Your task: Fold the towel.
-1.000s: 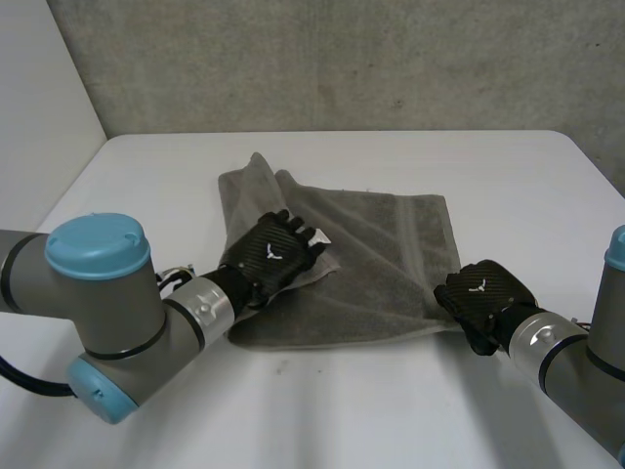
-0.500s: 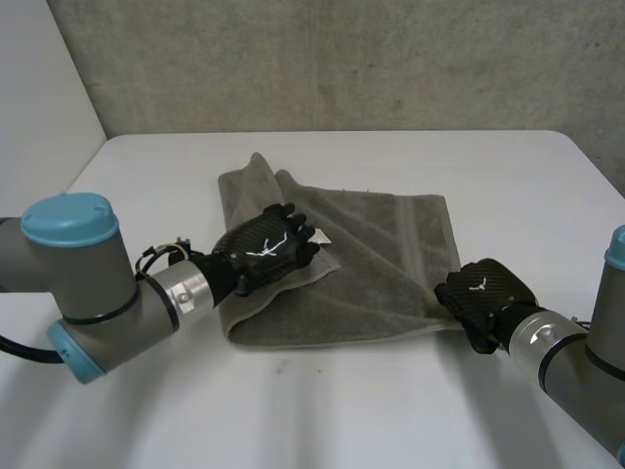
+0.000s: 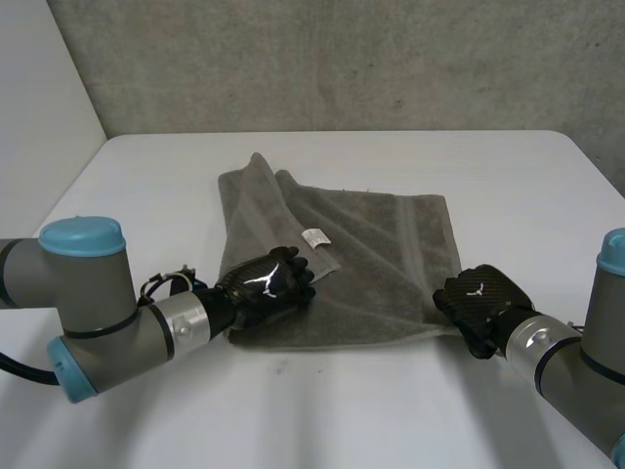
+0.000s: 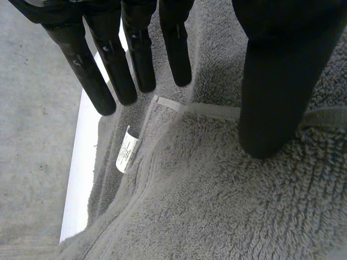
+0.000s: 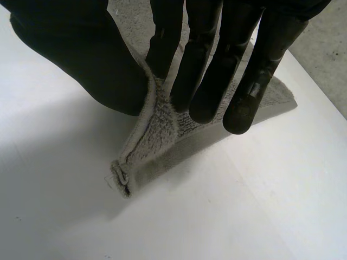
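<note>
Towel (image 3: pixel 386 259) lies long from ten to four o'clock. The right hand (image 3: pixel 483 298) pinches its four-o'clock corner, and the left hand (image 3: pixel 262 290) rests on it straight-fingered.

Soft, even light — dim shadow under the towel (image 5: pixel 158 131) corner

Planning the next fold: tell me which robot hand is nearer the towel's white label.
Left. The left robot hand is on the towel with the label by its fingertips; the right robot hand pinches a distant corner.
</note>
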`<state>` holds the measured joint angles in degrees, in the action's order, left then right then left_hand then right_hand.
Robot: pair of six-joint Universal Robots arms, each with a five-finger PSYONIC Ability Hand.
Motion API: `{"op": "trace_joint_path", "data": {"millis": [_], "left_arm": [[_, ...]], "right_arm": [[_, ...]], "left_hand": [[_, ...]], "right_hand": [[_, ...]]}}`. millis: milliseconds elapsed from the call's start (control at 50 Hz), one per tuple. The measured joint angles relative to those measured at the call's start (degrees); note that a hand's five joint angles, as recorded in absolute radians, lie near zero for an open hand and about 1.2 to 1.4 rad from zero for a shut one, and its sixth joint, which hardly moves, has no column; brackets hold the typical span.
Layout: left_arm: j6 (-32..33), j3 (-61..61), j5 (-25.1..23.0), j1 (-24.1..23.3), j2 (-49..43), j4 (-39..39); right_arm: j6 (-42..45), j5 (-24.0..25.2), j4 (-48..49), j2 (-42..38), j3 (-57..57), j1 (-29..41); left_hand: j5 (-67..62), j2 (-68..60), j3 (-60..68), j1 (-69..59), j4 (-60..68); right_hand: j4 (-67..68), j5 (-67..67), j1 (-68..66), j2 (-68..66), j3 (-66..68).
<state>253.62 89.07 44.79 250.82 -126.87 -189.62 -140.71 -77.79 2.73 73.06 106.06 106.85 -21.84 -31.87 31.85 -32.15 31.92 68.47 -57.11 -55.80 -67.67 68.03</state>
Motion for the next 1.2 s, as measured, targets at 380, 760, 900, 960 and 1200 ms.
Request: {"op": "trace_joint_path", "data": {"millis": [380, 760, 900, 960, 1200], "left_arm": [[1.92, -2.78, 2.21, 0.47, -2.68, -0.4], [1.91, -3.51, 4.05, 0.91, -4.03, -0.47], [1.88, -2.91, 4.08, 0.83, -3.02, -0.21], [1.88, -2.71, 4.08, 0.82, -2.76, -0.15], [1.87, -2.49, 4.01, 0.81, -3.41, -0.12]], "right_arm": [[0.0, 0.0, -0.01, -0.39, -0.06, -0.13], [0.0, -0.03, -0.01, -0.32, -0.15, -0.19], [0.0, -0.09, -0.01, -0.22, -0.15, -0.23], [0.0, -0.13, -0.01, -0.2, -0.15, -0.23], [0.0, -0.16, -0.01, -0.22, -0.15, -0.24]], "left_hand": [[-6.82, -6.91, 6.94, -6.74, 6.86], [-0.81, -0.45, 0.48, -0.32, 0.58], [2.62, 2.69, -2.6, 2.7, -2.82], [2.41, 2.49, -2.47, 2.63, -2.53], [-11.59, -11.81, 11.58, -11.69, 11.53]], "right_hand": [[0.0, 0.0, 0.0, 0.01, 0.0], [0.0, 0.0, 0.0, 0.0, 0.0], [0.01, 0.0, 0.0, 0.0, 0.0], [0.0, 0.0, 0.0, 0.0, 0.0], [0.0, 0.0, 0.0, 0.0, 0.0]]}}
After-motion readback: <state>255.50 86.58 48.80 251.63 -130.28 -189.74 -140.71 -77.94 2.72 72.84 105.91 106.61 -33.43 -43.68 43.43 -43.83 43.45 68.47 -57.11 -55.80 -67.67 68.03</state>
